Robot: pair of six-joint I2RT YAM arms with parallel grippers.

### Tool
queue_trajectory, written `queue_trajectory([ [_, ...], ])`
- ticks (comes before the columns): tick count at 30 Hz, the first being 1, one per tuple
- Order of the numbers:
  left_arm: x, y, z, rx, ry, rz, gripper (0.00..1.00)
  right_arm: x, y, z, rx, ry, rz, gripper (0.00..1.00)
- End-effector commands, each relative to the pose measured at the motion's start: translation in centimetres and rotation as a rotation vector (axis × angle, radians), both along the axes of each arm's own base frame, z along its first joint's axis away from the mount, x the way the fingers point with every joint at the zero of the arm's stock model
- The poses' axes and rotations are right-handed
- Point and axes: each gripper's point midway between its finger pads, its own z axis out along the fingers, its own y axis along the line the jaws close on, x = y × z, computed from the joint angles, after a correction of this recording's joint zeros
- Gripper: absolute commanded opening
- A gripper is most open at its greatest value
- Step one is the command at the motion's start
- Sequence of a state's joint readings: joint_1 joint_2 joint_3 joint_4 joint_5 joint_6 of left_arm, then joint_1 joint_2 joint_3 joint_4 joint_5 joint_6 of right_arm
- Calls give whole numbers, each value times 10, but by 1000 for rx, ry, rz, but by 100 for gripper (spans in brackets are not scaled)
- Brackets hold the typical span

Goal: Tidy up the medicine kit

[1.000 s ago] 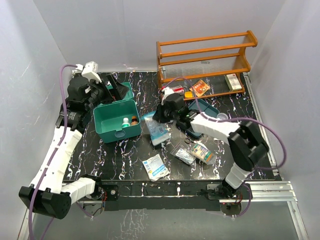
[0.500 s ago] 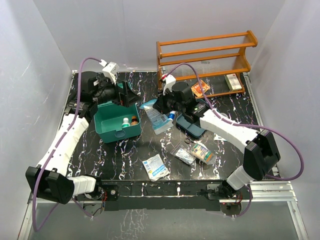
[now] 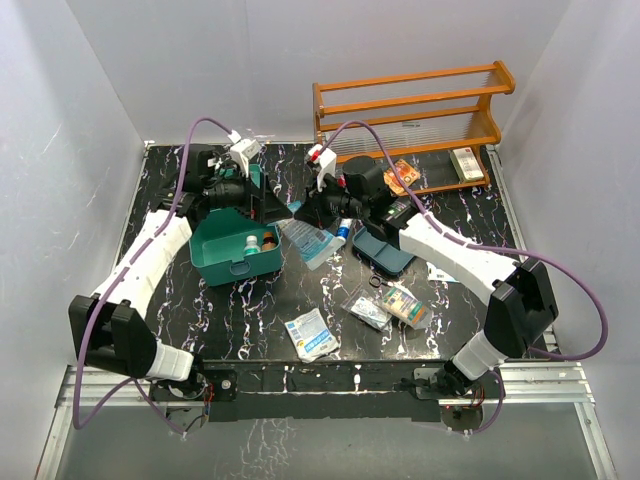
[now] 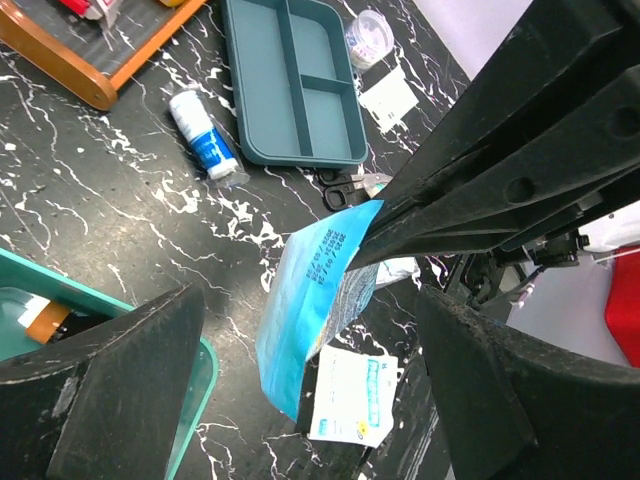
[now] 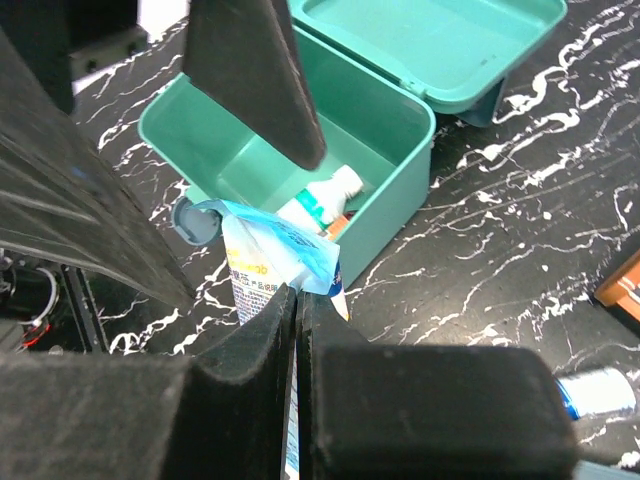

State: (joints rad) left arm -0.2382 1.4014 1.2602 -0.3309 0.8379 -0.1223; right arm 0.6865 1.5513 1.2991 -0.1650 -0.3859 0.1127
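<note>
The medicine kit (image 3: 232,262) is a teal box standing open at the left, its lid (image 5: 450,40) tipped back. Small bottles (image 5: 330,195) lie inside it. My right gripper (image 3: 312,218) is shut on the crimped end of a blue packet (image 3: 308,243), which hangs just right of the kit's rim (image 5: 400,150). In the right wrist view the closed jaws (image 5: 298,295) pinch the packet (image 5: 270,250). My left gripper (image 3: 272,208) hovers over the kit's right side, open. In the left wrist view the packet (image 4: 315,300) hangs between its spread fingers (image 4: 110,390), untouched.
An orange wooden rack (image 3: 410,110) stands at the back right with small boxes on its base. A dark blue divided tray (image 3: 385,250), a white bottle (image 4: 205,145) and scissors (image 4: 335,190) lie right of the kit. A white sachet (image 3: 312,333) and clear packets (image 3: 390,303) lie nearer the front.
My left gripper swung from behind the kit rightwards to the packet, its jaws narrowing a little. My right gripper carried the blue packet up and back towards the kit.
</note>
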Motion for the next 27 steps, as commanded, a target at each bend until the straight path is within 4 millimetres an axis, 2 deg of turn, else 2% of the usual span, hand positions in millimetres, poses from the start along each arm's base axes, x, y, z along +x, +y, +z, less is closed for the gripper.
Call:
queue_trajectory([
  [1, -16, -5, -3, -11, -10, -79, 82, -6, 17, 40, 69, -114, 129, 0],
  [9, -23, -3, -23, 25, 19, -130, 68, -7, 21, 44, 73, -134, 161, 0],
  [12, -32, -7, -22, -8, 0, -190, 57, -7, 21, 44, 75, -128, 159, 0],
  [16, -42, -12, -17, -56, -4, -252, 51, -11, 21, 43, 88, -107, 166, 0],
  [20, -37, -10, -17, -34, -41, -244, 35, -15, 22, 40, 93, -87, 176, 0],
  [23, -35, -8, -17, -9, -73, -256, 22, -12, 19, 40, 87, -75, 145, 9],
  [27, -33, -8, -14, 5, -123, -278, 13, -11, 12, 41, 76, -73, 104, 17],
])
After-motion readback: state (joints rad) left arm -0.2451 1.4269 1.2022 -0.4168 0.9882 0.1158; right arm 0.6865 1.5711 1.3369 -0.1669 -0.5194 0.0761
